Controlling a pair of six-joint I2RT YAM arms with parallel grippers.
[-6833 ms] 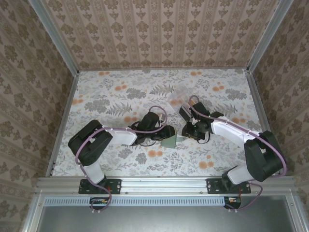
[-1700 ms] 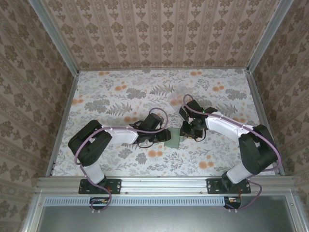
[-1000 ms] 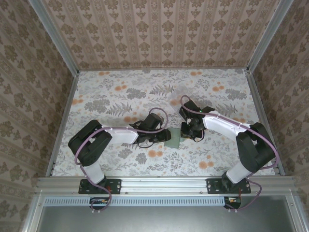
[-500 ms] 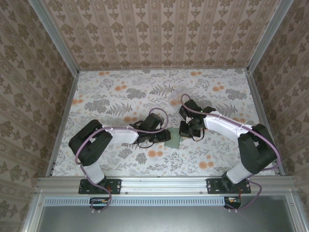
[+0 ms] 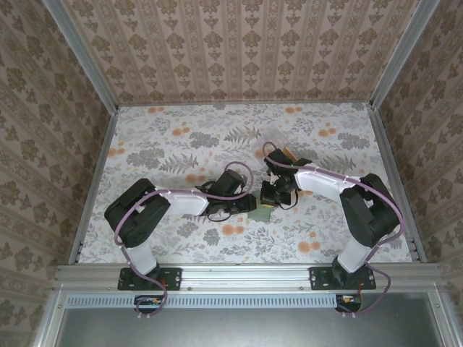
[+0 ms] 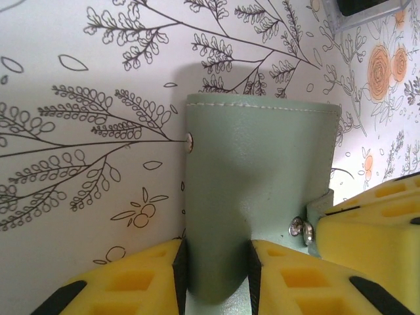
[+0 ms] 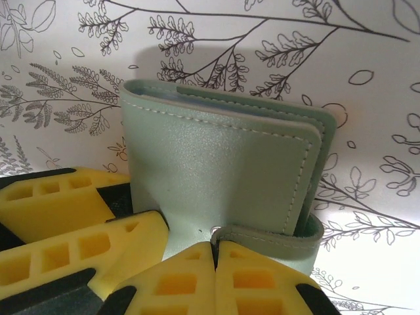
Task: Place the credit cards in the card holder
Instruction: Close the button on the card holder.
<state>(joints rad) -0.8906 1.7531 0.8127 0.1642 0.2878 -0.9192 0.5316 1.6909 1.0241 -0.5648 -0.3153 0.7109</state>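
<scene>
The sage-green card holder [image 6: 256,170] is folded shut and stands off the floral table between both grippers. My left gripper [image 6: 216,275] is shut on its lower edge, and the cover bulges between the yellow fingers. In the right wrist view, my right gripper [image 7: 215,252] is shut on the end of the snap tab [image 7: 275,236], which wraps round the holder [image 7: 216,164]. From above, the two grippers [image 5: 248,206] [image 5: 266,199] meet over the holder [image 5: 260,211] at mid-table. I cannot make out the credit cards.
A clear plastic box [image 6: 367,16] with a dark shape inside lies just beyond the holder, and appears faintly from above [image 5: 271,148]. The right gripper's yellow fingers [image 6: 374,223] crowd the left wrist view. Metal rails and patterned walls bound the table.
The right gripper has slid left to the holder and shut on the snap tab. The left gripper has tightened a little on the holder's edge.
</scene>
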